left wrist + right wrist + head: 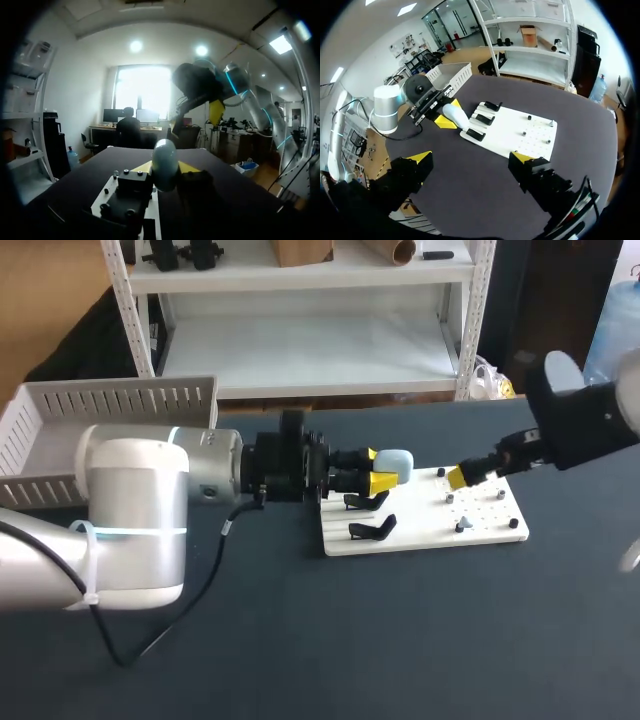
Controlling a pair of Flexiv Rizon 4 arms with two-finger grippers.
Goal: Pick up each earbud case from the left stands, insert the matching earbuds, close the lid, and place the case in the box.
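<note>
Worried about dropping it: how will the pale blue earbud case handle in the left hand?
Smooth and rounded, the earbud case may slip in the left hand. Laid down, it could roll. Its small hard-looking shell seems rigid and light.

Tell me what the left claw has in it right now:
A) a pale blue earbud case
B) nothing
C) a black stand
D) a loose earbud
A: the pale blue earbud case sits clamped between the two yellow tips of the left claw, held over the left end of the white board.
</note>
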